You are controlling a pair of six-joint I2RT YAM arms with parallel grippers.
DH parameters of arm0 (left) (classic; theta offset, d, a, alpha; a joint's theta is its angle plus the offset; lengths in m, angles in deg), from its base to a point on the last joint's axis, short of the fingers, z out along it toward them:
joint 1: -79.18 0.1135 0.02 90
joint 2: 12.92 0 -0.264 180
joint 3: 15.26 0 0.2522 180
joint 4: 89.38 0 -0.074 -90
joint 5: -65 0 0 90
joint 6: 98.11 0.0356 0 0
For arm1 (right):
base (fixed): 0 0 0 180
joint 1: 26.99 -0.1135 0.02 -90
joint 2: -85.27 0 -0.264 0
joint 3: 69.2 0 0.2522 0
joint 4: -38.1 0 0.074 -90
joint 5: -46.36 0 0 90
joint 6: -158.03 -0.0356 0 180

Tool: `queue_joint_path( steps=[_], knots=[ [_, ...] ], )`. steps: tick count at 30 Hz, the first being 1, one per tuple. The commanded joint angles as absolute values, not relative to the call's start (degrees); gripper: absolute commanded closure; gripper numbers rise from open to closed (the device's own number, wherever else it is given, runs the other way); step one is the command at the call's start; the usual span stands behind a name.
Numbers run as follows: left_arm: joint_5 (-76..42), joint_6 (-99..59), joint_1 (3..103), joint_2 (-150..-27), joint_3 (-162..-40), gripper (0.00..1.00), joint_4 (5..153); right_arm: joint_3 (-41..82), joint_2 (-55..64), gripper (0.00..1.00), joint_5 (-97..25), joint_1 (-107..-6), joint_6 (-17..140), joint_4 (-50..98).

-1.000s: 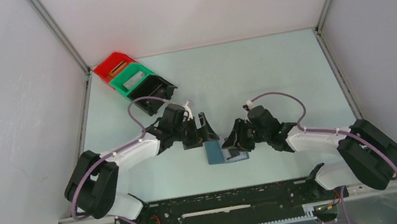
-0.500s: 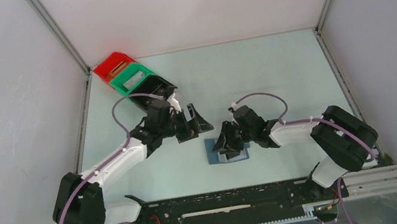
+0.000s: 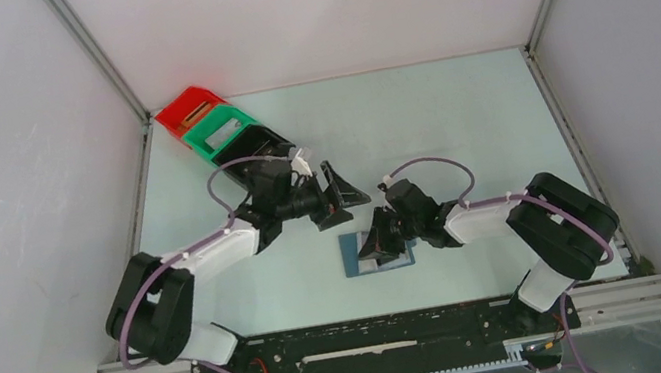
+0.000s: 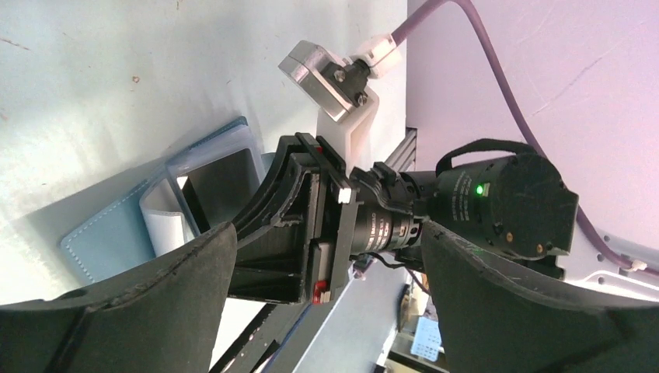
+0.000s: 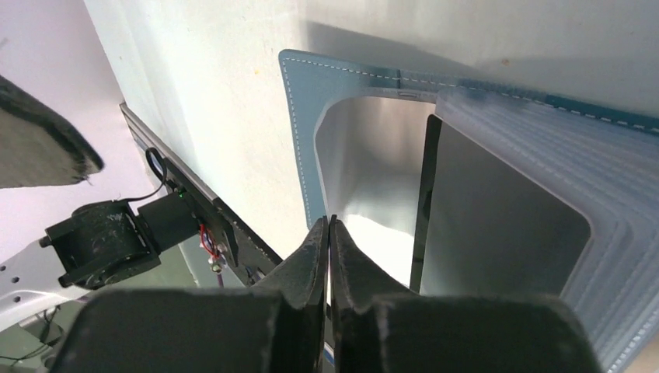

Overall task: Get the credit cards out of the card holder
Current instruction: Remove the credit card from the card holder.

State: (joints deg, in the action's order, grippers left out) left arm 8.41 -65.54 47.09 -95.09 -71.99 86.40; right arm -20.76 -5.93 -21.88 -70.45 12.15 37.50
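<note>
pale green table (image 3: 478, 121), white walls (image 3: 327, 5), bins (image 3: 221, 129) at far left. card holder (image 3: 354, 255) lies open near centre. left gripper (image 3: 339, 200) spread wide above table; right gripper (image 5: 330, 225) pinched together at silvery card (image 5: 365, 171) edge

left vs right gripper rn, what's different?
Left gripper is wide open; right gripper is closed tight. Left hangs clear of the card holder, past its far edge; right has its tips down at the silvery card in the open holder. Left holds nothing; whether right pinches that card, can't tell. Both face the holder.
</note>
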Motion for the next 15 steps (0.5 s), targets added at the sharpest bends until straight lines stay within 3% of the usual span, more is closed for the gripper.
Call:
queue_joint_path(
  steps=[1, 4, 9, 15],
  knots=[
    [12.19, -69.87, 46.33, -97.66, -71.76, 0.07, 93.83, -19.32, -7.06, 0.96, -22.15, -71.59, 12.78, 38.71],
    [13.81, -69.97, 45.7, -99.49, -71.99, 0.07, 93.9, -19.31, -7.9, 0.96, -22.07, -71.7, 12.8, 38.8],
    [14.9, -69.98, 44.44, -102.14, -71.61, 0.07, 94.27, -19.31, -9.24, 0.84, -21.12, -71.76, 12.6, 39.94],
    [14.94, -71.19, 44.2, -104.57, -71.06, 0.07, 95.17, -19.31, -9.04, 0.78, -21.38, -72.03, 13.05, 39.14]
  ],
)
